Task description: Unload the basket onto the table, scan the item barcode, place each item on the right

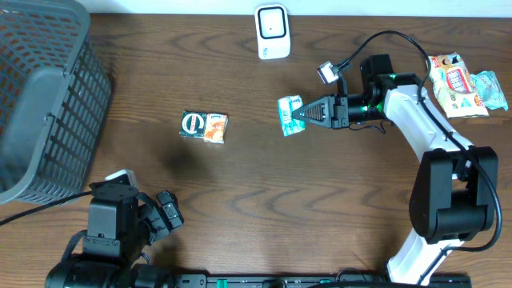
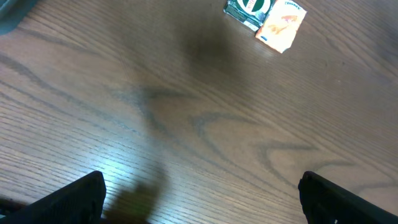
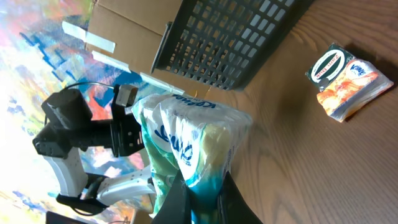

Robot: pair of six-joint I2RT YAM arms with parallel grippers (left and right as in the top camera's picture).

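While the right tool (image 1: 302, 114) is clenched on the teal packet (image 1: 290, 115), that packet hangs near the scanner (image 1: 272, 32), on its robot side, long axis pointing roughly toward it. Of the 2 tools this one is nearer; the left tool (image 1: 164, 210) gapes, far from the scanner. Packet's blue lettering is unreadable.

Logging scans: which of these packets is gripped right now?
The teal-and-white plastic packet, pinched in the right tool; the green-and-orange packet and the red-and-white packet lie untouched.
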